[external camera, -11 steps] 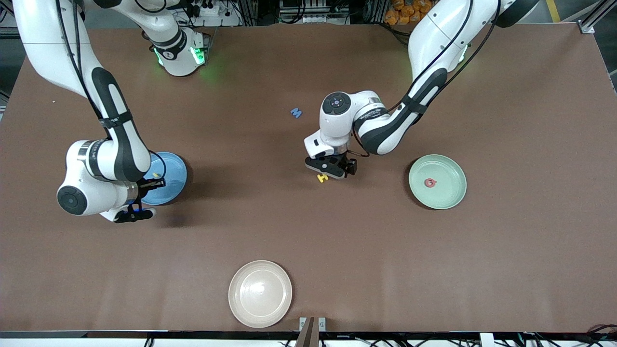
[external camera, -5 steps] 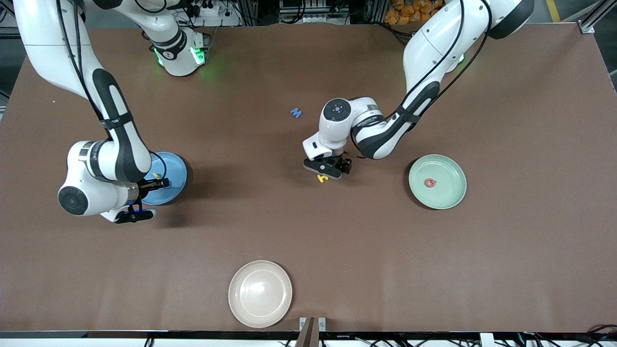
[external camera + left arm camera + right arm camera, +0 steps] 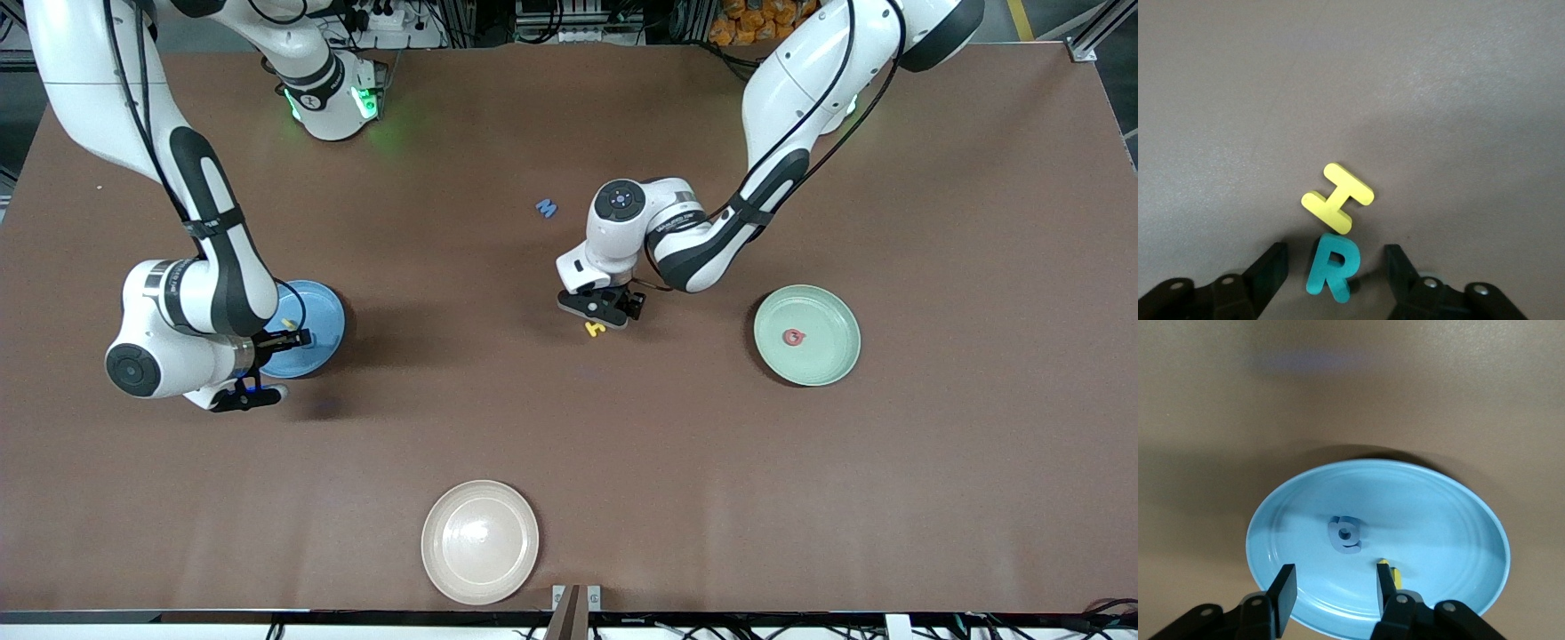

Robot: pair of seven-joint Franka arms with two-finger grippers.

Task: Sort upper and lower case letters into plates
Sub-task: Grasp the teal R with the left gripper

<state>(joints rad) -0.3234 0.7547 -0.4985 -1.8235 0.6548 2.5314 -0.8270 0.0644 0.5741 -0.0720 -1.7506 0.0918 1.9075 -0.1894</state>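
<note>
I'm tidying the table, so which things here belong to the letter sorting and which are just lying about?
Job: yellow foam H, teal foam R, blue foam letter, red foam letter, glossy blue plate, mint green plate.
Lying about: cream-white round plate.

The foam letters themselves are the clearest reading. A yellow H [image 3: 1337, 198] lies flat on the brown table [image 3: 1458, 100], and a teal R [image 3: 1333, 267] lies just beside it, between the left hand's [image 3: 1335, 270] fingers. A blue M-shaped letter [image 3: 546, 208] lies farther from the front camera. A red Q [image 3: 792, 336] lies in the mint green plate [image 3: 836, 356]. Print on the left arm's wrist is too small to read.
</note>
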